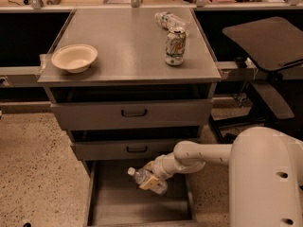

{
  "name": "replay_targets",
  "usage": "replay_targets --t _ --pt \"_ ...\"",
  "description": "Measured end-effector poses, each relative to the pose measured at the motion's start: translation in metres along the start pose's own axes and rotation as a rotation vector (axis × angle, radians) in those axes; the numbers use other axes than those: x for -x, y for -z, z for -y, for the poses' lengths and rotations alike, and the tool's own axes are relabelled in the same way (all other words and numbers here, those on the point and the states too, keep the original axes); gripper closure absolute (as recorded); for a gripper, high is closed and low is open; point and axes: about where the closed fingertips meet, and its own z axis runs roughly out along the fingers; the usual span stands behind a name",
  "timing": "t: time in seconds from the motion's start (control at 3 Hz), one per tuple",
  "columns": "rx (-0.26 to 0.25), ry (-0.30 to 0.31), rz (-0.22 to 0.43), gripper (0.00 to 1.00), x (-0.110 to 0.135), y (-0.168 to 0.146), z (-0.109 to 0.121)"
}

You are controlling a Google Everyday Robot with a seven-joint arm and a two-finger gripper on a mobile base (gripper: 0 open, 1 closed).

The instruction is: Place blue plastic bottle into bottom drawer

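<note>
While hanging low over the open bottom drawer [118, 208], pinches the blue plastic bottle [140, 175] in the gripper [150, 179] — fingers pressed onto the pale label wrap at mid-body. Holds it tilted, white cap toward the drawer's left edge, near the back edge under the middle drawer [137, 149]. Cannot tell whether touching the plain grey metal floor. Up on the flat grey cabinet top [123, 41]: round cream bowl [74, 57] by the left edge, green-and-white soda can [175, 46] upright toward the right edge — crinkled clear bottle [170, 20] lying behind it at the back right corner.
</note>
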Motion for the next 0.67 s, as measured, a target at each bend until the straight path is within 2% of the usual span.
replay_targets --t 0.33,0.67 --pt "0.013 0.047 -0.022 1.00 0.012 -0.010 -0.007" --pt "-0.034 0.027 -0.087 1.00 -0.014 -0.043 0.012"
